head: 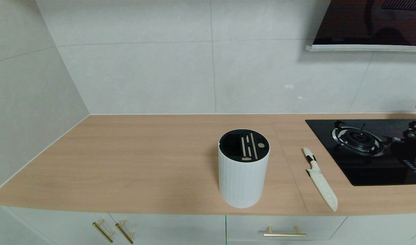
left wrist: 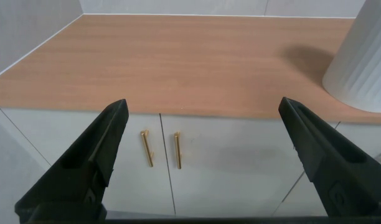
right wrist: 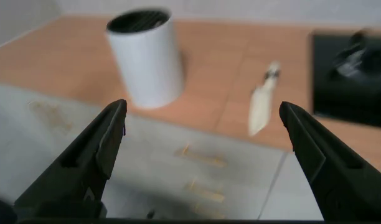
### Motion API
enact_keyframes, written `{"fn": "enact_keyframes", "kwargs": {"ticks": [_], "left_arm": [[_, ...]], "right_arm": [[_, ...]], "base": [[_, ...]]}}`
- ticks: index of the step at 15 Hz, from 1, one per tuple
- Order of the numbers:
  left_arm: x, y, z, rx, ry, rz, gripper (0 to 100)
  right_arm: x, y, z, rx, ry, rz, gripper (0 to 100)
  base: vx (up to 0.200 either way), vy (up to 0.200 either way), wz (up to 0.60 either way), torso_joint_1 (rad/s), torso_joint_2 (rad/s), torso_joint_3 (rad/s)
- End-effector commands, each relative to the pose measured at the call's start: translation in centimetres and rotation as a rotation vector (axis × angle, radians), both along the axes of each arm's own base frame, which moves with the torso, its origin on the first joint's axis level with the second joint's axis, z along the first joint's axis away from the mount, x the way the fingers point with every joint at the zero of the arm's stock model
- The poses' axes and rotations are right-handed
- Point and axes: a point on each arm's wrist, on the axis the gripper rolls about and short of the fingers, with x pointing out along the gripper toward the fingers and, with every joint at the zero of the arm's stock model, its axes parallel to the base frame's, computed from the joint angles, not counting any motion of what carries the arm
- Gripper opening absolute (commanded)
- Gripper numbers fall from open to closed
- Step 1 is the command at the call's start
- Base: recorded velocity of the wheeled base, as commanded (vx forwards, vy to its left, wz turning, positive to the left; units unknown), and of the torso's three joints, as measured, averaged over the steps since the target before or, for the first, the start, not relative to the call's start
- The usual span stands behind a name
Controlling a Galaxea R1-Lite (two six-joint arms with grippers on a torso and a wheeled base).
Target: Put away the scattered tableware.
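Knife near the edge, both grippers empty and spread wide

Your knife (head: 319, 178) lies flat on the counter (head: 126, 163), right of the white slotted holder (head: 243, 177), with its blade tip close to the front edge. The left gripper (left wrist: 203, 107) and right gripper (right wrist: 203, 107) hang before the cabinets, fingers apart. Nudge that blade and it may slide off, and a tilted entry could miss the slot and tip the holder.

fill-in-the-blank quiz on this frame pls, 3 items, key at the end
The knife lies on the countertop between the white holder and the black gas ___.
The white holder stands ___, not tipped over.
The left gripper and the right gripper are both ___, holding nothing.
Missing words: hob; upright; open.
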Motion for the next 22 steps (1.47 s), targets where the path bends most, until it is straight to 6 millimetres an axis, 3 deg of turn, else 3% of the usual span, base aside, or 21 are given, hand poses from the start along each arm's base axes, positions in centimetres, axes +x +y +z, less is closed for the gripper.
{"fn": "enact_keyframes", "kwargs": {"ticks": [1,3,6,13,15,22], "left_arm": [[0.0,0.0,0.0,0.000,0.000,0.001,100],[0.0,0.0,0.0,0.000,0.000,0.001,100],[0.0,0.0,0.0,0.000,0.000,0.002,100],[0.0,0.0,0.0,0.000,0.000,-0.001,100],[0.0,0.0,0.0,0.000,0.000,0.001,100],[0.0,0.0,0.0,0.000,0.000,-0.001,100]], "right_arm": [[6.1,0.3,0.8,-0.010,0.267,0.047,100],[11.1,0.4,0.4,-0.026,0.328,0.022,100],[16.5,0.8,-0.9,-0.065,0.286,-0.061,100],[24.6,3.1,-2.0,-0.172,0.298,-0.163,100],[27.2,3.4,-4.1,-0.230,0.356,-0.198,100],[32.3,3.7,-11.8,-0.307,0.379,-0.308,100]], "base": [[0.000,0.000,0.00,0.000,0.00,0.000],[0.000,0.000,0.00,0.000,0.00,0.000],[0.000,0.000,0.00,0.000,0.00,0.000],[0.000,0.000,0.00,0.000,0.00,0.000],[0.000,0.000,0.00,0.000,0.00,0.000],[0.000,0.000,0.00,0.000,0.00,0.000]]}}
